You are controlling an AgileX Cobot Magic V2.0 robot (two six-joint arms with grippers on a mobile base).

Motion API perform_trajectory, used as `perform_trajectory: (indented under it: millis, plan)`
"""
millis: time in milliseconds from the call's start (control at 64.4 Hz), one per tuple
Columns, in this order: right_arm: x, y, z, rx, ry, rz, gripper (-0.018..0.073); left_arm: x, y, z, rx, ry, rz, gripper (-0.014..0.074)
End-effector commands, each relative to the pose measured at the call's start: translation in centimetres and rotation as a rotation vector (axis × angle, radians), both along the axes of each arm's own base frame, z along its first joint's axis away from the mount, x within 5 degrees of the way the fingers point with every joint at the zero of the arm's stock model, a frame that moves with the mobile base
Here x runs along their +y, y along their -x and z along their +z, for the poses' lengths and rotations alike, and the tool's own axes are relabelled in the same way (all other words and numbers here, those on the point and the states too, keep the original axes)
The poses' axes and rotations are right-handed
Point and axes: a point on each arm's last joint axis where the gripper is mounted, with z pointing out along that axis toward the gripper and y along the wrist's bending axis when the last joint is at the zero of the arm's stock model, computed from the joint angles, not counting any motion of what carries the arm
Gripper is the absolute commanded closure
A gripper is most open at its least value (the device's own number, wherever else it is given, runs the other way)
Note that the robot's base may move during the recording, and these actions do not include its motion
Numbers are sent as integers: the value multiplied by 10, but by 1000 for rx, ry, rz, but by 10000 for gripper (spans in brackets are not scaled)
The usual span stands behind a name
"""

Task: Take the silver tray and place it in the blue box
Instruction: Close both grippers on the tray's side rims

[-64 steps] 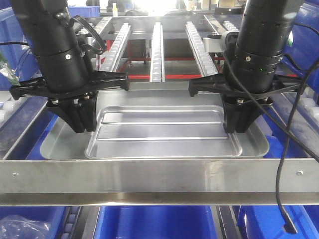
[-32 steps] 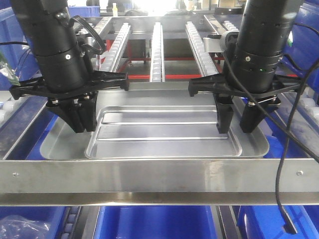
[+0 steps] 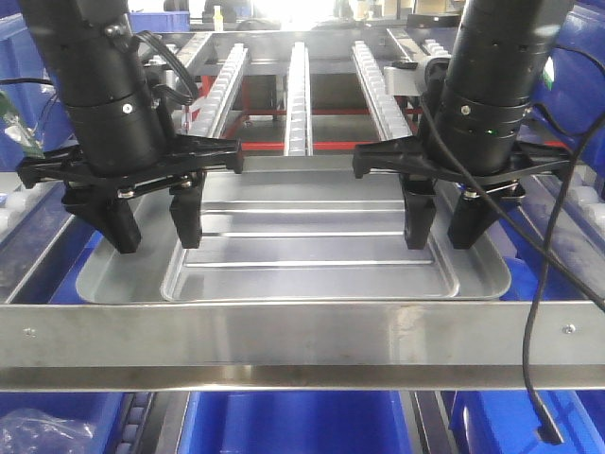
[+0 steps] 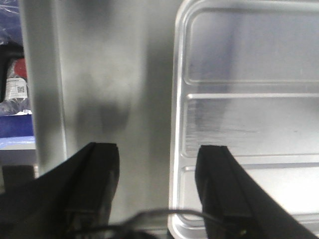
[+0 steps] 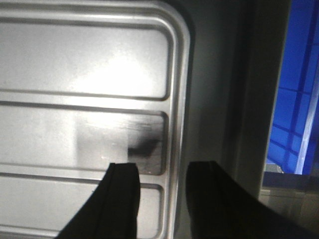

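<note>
Fingers [image 3: 187, 216] of your left gripper [image 3: 156, 225] stand apart, straddling the left short rim of the silver tray [image 3: 312, 251]: one is over the recessed centre, the other outside over the floor of a larger grey tub. Your left wrist view shows the same, with the rim [image 4: 175, 124] running up between the two dark fingers. Your right gripper [image 3: 444, 222] is spread too, with the tray's right rim [image 5: 180, 99] between its fingers. Neither gripper is closed on anything, and you cannot tell whether any tip touches metal. The tray lies flat in the grey tub, behind the front steel rail [image 3: 302, 331] and before the roller tracks [image 3: 298, 85]. Blue plastic [image 3: 293, 421] shows below the rail, but you cannot tell whether that is the blue box.
</note>
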Motion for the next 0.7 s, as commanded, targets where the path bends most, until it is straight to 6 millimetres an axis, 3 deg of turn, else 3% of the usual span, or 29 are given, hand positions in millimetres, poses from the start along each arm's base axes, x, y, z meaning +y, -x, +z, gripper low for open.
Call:
perform_trajectory:
  millis: [0,217,466,683]
  plan:
    - [-1,-6,28,-114,-45,1,195,-5,-2,23,-74,56,-4,328]
    - [-1,-8,27,-116,-47,0,195,-6,-3,19,-70,55,-5,333]
    - [1,-11,10,-72,-40,-6,195,-7,-5,16,-74,59,-5,333]
    - [2,-13,10,-83,-45,-5,195,-8,-7,10,-65,54,-5,333]
